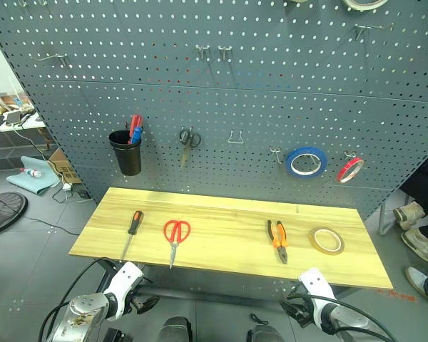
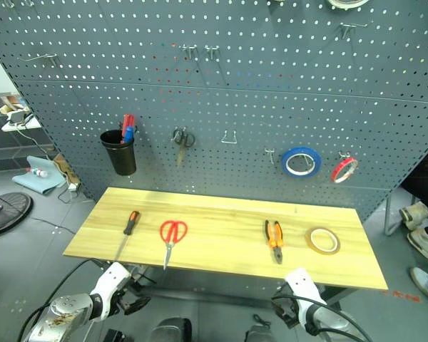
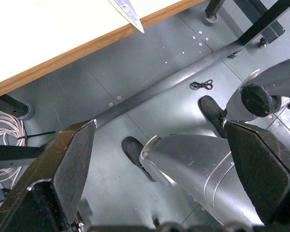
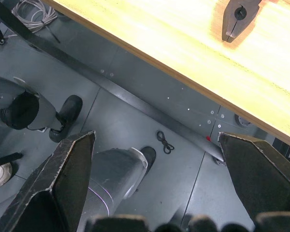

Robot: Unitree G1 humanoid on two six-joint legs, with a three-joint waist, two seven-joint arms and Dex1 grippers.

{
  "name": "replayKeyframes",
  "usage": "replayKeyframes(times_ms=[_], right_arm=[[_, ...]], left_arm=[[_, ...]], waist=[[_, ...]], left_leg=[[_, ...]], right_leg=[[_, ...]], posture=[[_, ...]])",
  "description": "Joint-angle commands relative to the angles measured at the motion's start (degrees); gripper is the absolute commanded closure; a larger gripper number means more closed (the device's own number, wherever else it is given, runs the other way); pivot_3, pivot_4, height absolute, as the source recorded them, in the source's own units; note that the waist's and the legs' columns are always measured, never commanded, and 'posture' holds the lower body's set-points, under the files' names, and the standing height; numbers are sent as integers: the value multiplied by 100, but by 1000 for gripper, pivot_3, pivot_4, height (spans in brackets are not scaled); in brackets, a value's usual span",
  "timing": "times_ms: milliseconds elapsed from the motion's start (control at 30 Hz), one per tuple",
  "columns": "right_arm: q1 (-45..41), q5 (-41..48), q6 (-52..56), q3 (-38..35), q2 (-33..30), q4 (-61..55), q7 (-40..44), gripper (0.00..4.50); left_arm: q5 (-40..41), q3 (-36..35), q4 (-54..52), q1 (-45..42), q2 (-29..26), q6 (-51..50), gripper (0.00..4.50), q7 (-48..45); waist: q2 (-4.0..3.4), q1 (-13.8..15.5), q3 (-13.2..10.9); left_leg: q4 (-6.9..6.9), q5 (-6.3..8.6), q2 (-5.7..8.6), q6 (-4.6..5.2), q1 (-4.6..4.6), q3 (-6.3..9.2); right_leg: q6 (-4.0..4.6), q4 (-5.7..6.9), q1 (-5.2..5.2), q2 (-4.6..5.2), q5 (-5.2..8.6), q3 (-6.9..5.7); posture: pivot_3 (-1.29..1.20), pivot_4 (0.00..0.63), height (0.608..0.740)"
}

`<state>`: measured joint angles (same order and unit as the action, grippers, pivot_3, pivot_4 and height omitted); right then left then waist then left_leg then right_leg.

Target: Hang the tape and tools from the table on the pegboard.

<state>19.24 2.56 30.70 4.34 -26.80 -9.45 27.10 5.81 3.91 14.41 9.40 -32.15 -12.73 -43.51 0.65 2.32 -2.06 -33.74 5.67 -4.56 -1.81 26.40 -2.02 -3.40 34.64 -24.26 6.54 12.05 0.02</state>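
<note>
On the pale wooden table (image 1: pixel 228 214) lie, from left to right, the screwdriver (image 1: pixel 132 229), the red-handled scissors (image 1: pixel 175 235), the orange-and-black pliers (image 1: pixel 277 237) and the yellow-tan tape ring (image 1: pixel 326 240). Behind the table stands the dark pegboard (image 1: pixel 271 85). My left gripper (image 1: pixel 143 303) hangs open in front of the table's front edge, near the scissors' tip (image 3: pixel 128 12). My right gripper (image 1: pixel 294 308) is open too, in front of the front edge near the pliers' nose (image 4: pixel 238 17). Neither gripper holds or touches anything.
On the pegboard hang a black cup with pens (image 1: pixel 125 151), small black scissors (image 1: pixel 189 139), a blue roll (image 1: pixel 305 162), a red roll (image 1: pixel 350 169) and bare hooks (image 1: pixel 235 137). A person's shoes (image 1: pixel 421 242) show on the floor at the right.
</note>
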Motion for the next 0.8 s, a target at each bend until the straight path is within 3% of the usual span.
replayKeyframes(times_ms=[33, 233, 400, 600, 700, 800], right_arm=[[-19, 0, -15, -61, -39, -144, -23, 0], [-70, 70, 99, -302, -209, -376, 39, 0], [-447, 160, 426, -663, -702, -822, 233, 0], [-1180, 332, 792, -932, -1412, -825, 736, 0], [-1756, 429, 899, -961, -1708, -548, 988, 0], [-2361, 397, 777, -809, -1917, 39, 1234, 0]], left_arm=[[55, -86, -101, -85, 9, 63, 18, -13], [324, -201, -668, 50, -113, -91, 18, -274], [1429, -514, -2266, -7, -330, -975, 18, -908], [2301, -287, -3480, -1246, -155, -1924, 18, -941], [2399, 30, -3519, -2039, 97, -2111, 18, -922], [2310, 363, -3237, -2622, 380, -1979, 18, -1024]], waist=[[0, 0, 0], [-8, -5, -20], [-24, -23, -228], [-4, 12, -581], [10, 12, -820], [70, -19, -974]], left_leg=[[0, 0, -1, 0, 0, 0], [-2, 1, -10, 0, 1, -6], [-11, 3, -26, 0, 4, -9], [-25, 2, -19, 1, 16, -12], [-29, 2, -14, 2, 1, -13], [-35, -1, 4, 7, 2, -22]], right_leg=[[0, -1, 0, 0, 0, 0], [1, -9, -1, 1, 0, -4], [7, -14, -14, -1, 4, -6], [7, -32, -11, 4, 4, 0], [7, -29, -1, -2, 4, 19], [7, -9, 11, -12, 3, 68]], posture=[[111, 8, 740], [96, 50, 740], [101, 128, 740], [69, 228, 740], [50, 272, 740], [39, 310, 740]])
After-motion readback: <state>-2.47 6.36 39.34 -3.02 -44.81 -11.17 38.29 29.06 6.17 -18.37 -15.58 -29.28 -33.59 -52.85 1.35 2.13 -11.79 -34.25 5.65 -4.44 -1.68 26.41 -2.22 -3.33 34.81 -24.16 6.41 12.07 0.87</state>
